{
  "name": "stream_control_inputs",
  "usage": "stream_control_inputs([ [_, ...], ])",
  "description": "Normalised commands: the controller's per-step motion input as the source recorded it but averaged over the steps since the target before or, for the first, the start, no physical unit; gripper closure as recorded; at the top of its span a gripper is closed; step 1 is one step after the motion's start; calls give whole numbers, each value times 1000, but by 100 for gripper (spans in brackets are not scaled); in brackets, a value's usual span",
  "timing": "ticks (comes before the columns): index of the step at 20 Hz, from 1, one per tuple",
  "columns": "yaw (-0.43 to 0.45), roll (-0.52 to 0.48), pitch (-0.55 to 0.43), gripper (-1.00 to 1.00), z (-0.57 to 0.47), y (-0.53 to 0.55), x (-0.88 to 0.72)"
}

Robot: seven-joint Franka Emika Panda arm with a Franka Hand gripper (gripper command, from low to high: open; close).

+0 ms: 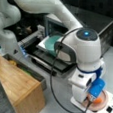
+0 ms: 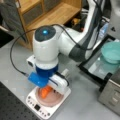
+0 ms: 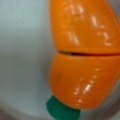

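The gripper (image 2: pixel 47 88) is down low over the pink bowl (image 2: pixel 50 100), its fingers hidden under the arm's white wrist and blue camera block (image 2: pixel 37 79), so whether it is clenched or released I cannot tell. Right beneath it lies the toy carrot (image 2: pixel 45 92), orange, inside the bowl. In a front view the carrot (image 1: pixel 98 100) peeks out just below the blue block, with the gripper (image 1: pixel 94 98) close above it.

Up close in the wrist view, the carrot (image 3: pixel 83 55) fills the picture: glossy orange, a seam running across its middle, a green stub (image 3: pixel 62 110) at the lower end, resting on the pale inside of the bowl (image 3: pixel 22 62).

The bowl sits on a white scale (image 2: pixel 37 107) with small buttons along its near edge, and the scale stands on the grey table (image 2: pixel 82 107).

Further out, a teal bowl (image 2: pixel 112 51) rests on a dark tray (image 2: pixel 96 67) toward a front view's right. A wooden shelf unit (image 2: pixel 52 12) stands at a front view's top, and shows as a wooden block (image 1: pixel 17 87) at a front view's bottom left. A black cable (image 2: pixel 15 55) loops from the wrist.
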Motion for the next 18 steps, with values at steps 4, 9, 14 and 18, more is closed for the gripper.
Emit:
stream_control_inputs([
  [4, 6, -333, 61, -100, -4, 89, 202],
  [9, -16, -325, 51, -100, -36, 167, 219],
  [14, -14, -349, 52, -100, -35, 151, 234],
  [18, 17, -346, 57, -100, 12, 104, 236],
])
